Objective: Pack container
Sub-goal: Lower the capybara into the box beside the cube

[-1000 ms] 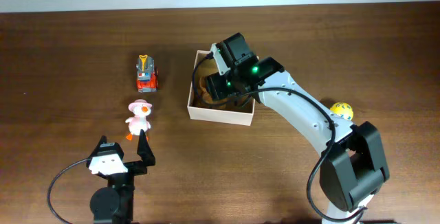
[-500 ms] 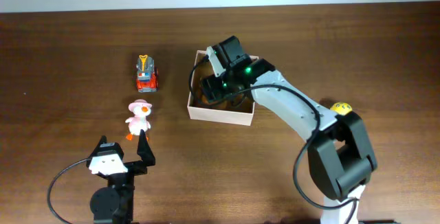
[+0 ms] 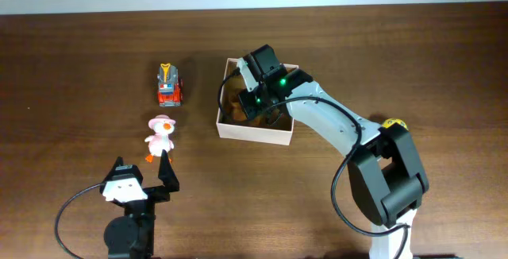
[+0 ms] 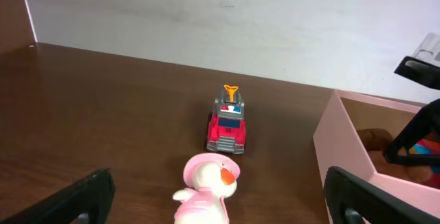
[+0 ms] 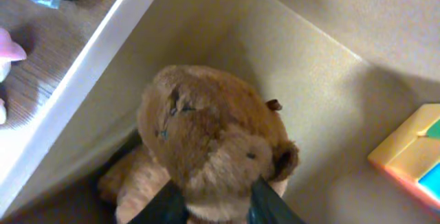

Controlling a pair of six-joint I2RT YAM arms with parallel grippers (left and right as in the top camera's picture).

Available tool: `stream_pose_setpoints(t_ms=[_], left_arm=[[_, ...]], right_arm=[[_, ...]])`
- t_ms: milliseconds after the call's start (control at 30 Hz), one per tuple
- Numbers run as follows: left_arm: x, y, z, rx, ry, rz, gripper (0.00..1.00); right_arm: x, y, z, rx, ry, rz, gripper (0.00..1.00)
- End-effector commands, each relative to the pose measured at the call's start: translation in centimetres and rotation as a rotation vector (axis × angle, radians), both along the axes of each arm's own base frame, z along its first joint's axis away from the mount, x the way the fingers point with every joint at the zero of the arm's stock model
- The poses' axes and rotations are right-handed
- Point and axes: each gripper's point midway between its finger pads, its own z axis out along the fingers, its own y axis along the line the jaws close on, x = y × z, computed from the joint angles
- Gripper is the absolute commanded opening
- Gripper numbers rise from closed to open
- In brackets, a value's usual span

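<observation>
Your container [image 3: 255,131] sits mouth up, square, slightly askew. Inside it your right gripper [image 5: 210,200] pinches the teddy bear [image 5: 206,135]; left gripper [image 3: 143,167] gapes, well apart from it.

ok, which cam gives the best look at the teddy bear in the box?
Right wrist: the teddy bear is large in mid-frame, head and ear clear, lying by a wall of the container. Overhead shows only a brown sliver beside the right arm. Left wrist catches a brown patch over the container wall.

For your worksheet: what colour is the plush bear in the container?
Brown plush bear; right wrist view shows it best.
</observation>
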Motion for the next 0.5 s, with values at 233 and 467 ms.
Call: stream_pose_setpoints(t_ms=[233, 467], left_arm=[[0.0, -0.1, -0.1, 0.015, -0.001, -0.010, 0.99], [0.0, -0.1, -0.1, 0.015, -0.001, -0.010, 0.99]], right_arm=[[-0.4, 0.2, 1.0, -0.019, 0.039, 0.008, 0.27], [0.5, -0.3, 4.8, -0.057, 0.008, -0.017, 0.27]])
